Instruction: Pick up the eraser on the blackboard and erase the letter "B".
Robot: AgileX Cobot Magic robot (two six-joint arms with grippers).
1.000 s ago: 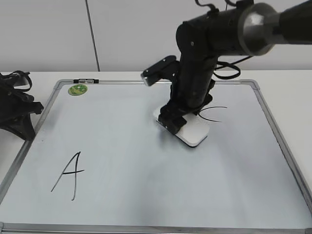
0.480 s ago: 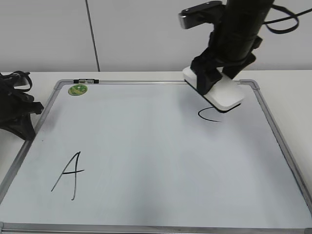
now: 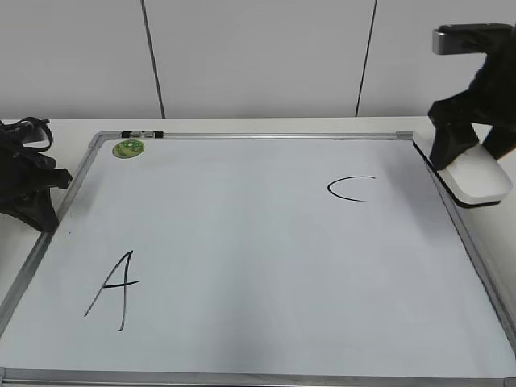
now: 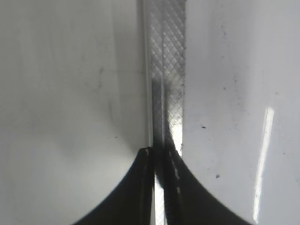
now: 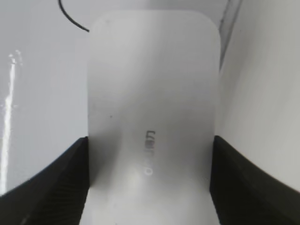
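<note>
The right gripper [image 5: 150,154] pinches the eraser [image 3: 477,177] over the board's [image 3: 242,242] right edge — drifting back risks smudging the C [image 3: 351,189]; left fingers [image 4: 145,187] pressed together.

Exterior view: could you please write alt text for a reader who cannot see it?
The right gripper holds the white eraser above the right frame edge of the whiteboard. On the board are a black "A" at lower left, a curved "C" at upper right and a green sticker in the top-left corner; no "B" is visible.

Smooth plastic eraser [image 5: 152,117]; glossy blackboard [image 3: 242,242], metal-framed.
</note>
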